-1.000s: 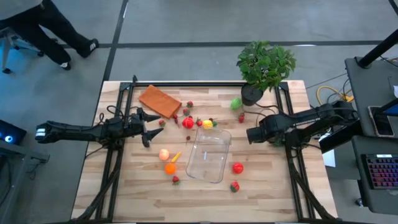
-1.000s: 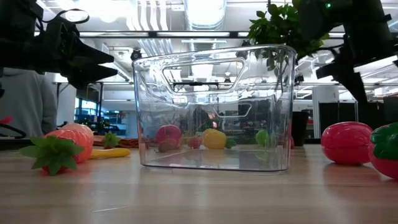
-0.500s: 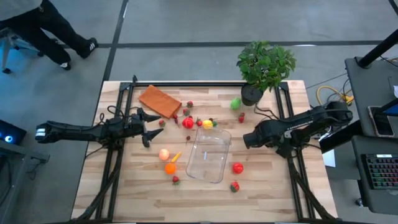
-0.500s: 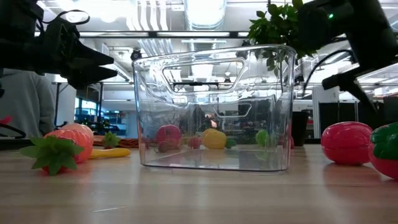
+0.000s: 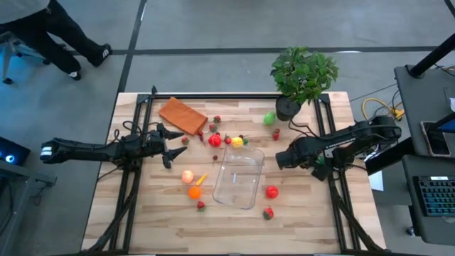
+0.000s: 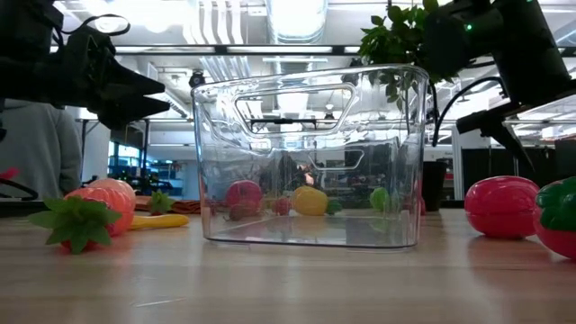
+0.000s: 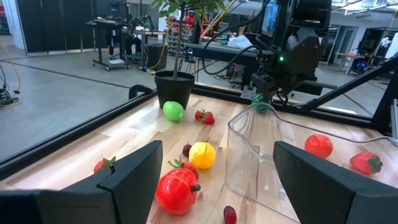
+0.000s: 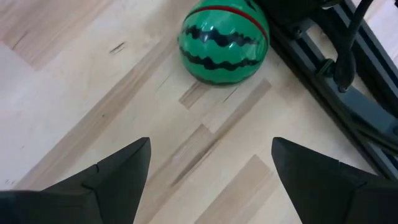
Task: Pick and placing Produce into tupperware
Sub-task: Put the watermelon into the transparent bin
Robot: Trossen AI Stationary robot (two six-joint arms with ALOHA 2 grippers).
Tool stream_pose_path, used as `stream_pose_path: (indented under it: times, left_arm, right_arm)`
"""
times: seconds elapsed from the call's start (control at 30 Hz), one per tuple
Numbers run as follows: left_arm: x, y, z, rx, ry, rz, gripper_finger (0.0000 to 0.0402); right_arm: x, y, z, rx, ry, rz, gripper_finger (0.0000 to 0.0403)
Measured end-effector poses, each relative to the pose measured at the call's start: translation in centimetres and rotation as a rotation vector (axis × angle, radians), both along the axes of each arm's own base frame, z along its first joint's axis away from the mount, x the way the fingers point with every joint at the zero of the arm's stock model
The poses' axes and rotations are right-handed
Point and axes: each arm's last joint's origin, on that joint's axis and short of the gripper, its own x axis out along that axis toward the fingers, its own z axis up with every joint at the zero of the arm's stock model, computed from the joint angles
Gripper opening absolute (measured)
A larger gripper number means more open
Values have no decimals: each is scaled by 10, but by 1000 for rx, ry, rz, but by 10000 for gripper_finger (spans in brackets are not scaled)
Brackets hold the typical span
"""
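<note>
Our right claw (image 5: 278,159) is the one that has moved. A moment ago it was farther out toward the right edge of the surface (image 5: 306,220), and now it has slid in nearer the tupperware (image 5: 238,178). Its two fingers are apart and hold nothing. Looking down past them, we see a little green striped watermelon (image 8: 224,42) lying on the wood just ahead, beside a dark rail, so we think this is the piece we will grab next. Our left claw (image 5: 170,151) has not moved at all; it waits above the left side of the surface, fingers apart and empty too. The tupperware stands in the middle of the surface, and we see nothing inside it yet. The rest of the produce lies around it: a red tomato (image 5: 271,190) and a strawberry (image 5: 268,212) to its right, an orange (image 5: 194,192) and a peach (image 5: 188,176) to its left, and a yellow lemon (image 5: 237,141) behind it. So our job has only just begun.
</note>
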Motion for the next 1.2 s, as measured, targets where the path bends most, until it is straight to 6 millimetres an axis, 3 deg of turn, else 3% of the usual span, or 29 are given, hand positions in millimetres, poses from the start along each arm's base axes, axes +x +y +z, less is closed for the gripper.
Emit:
stream_pose_path:
  times: [0.23,0.6,0.7,0.9,1.2]
  left_arm:
    - [0,0,0,0,0,0,293]
    - [0,0,0,1,1,0,293]
    - [0,0,0,1,2,0,293]
    - [0,0,-1,0,8,0,293]
    - [0,0,-1,1,8,0,293]
  right_arm:
    - [2,0,-1,7,-20,6,329]
    - [2,-2,-2,6,-8,190,327]
    - [2,-3,-3,26,5,342,330]
    - [2,-3,-3,189,18,814,333]
    - [24,2,0,282,-163,1366,325]
